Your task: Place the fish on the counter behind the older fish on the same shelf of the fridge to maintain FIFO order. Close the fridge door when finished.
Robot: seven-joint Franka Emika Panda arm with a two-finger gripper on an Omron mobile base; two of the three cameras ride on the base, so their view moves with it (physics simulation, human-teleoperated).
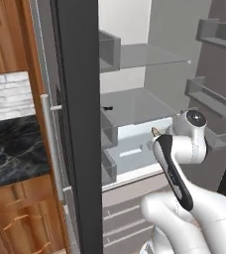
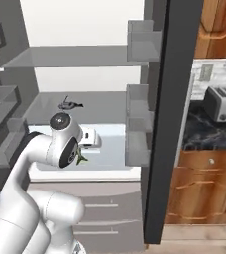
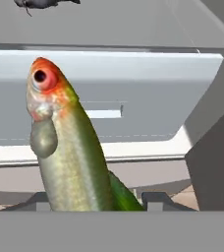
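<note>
Pincer closed on the fish, which rises straight up from between the finger tips in the hand view, orange head with its red eye uppermost, green-grey body below; grip sits near the tail end

Fridge open, arm inside the doorway. Directly ahead of the pincer is the pale drawer front; the grey shelf lies above and beyond it, and the older fish rests on that shelf up and to the left of the pincer, well apart from the held one. Right base view confirms it: dark little fish on the shelf, above and past the wrist

Step in hand, as I judge it: carry the fish up over the shelf lip and deep inside
- lift first, since the pincer sits level with the drawer, below the shelf edge
- travel inward past the older fish, keeping to one side so the dangling body does not sweep it
- set down between the older fish and the back wall (behind, not beside), release only once the body lies on the shelf
- then back out and swing the door shut

Hard to make out:
- finger tips show on either side of the fish's body, contact points unseen
- tail end cut off at the bottom of the hand view
- older fish clipped by the top edge there, tiny in both base views, heading unclear
- in the base views the wrist hides the pincer, only a scrap of fish pokes out beside it
- free room behind the older fish cannot be judged
</note>
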